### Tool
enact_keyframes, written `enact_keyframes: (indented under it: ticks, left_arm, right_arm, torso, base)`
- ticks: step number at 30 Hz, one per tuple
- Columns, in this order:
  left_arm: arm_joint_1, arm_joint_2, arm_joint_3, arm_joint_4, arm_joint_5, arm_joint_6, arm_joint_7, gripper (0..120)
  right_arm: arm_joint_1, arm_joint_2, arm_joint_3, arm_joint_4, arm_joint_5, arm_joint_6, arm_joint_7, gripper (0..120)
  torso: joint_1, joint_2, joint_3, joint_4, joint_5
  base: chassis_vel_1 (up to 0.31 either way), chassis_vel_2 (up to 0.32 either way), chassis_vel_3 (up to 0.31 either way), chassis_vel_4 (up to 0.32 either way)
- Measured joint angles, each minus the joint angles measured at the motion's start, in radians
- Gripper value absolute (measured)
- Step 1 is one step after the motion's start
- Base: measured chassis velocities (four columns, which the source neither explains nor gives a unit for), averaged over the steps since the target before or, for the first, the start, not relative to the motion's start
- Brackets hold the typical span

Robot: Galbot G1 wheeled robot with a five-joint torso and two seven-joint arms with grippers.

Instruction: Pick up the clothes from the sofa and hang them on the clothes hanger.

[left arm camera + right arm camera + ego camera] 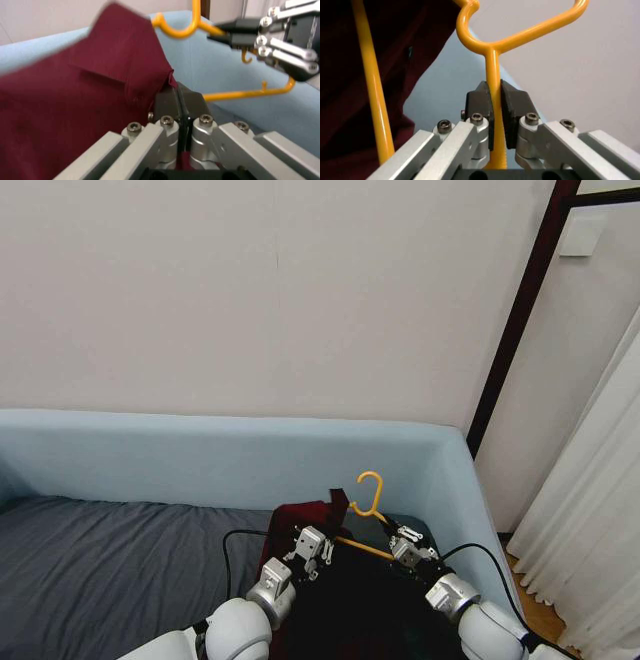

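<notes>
A dark red shirt (312, 518) is held up over the sofa's right end, its collar raised. My left gripper (312, 548) is shut on the shirt's edge; in the left wrist view the red shirt (85, 93) is pinched between the black pads (192, 105). An orange hanger (367, 498) stands just right of the collar, hook up. My right gripper (405, 546) is shut on it; in the right wrist view the pads (512, 107) clamp the orange hanger (492, 71) on its sloping arm beside the hook. The right gripper (227, 32) also shows in the left wrist view, beside the hanger (182, 30).
The light blue sofa back (200, 460) runs behind both grippers, with its right arm (460, 490) close by. A dark grey seat cushion (100, 560) spreads to the left. A white curtain (600, 520) hangs at the far right, beyond a dark door frame (515, 320).
</notes>
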Motion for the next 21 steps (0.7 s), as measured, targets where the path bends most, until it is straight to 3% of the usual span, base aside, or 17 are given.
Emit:
enact_keyframes:
  ticks: [13, 21]
  left_arm:
    - [-0.011, -0.005, -0.015, -0.021, 0.002, -0.028, -0.002, 0]
    - [0.031, 0.003, -0.043, -0.027, 0.015, -0.035, 0.002, 0]
  right_arm:
    - [-0.005, 0.067, 0.036, -0.002, -0.144, 0.067, 0.078, 4]
    - [0.012, 0.075, 0.067, -0.041, -0.366, 0.167, 0.102, 4]
  torso:
    - [0.000, 0.000, 0.000, -0.0001, 0.0001]
    - [0.000, 0.000, 0.000, 0.0000, -0.0001]
  base:
    - [0.000, 0.000, 0.000, 0.000]
    - [0.000, 0.000, 0.000, 0.000]
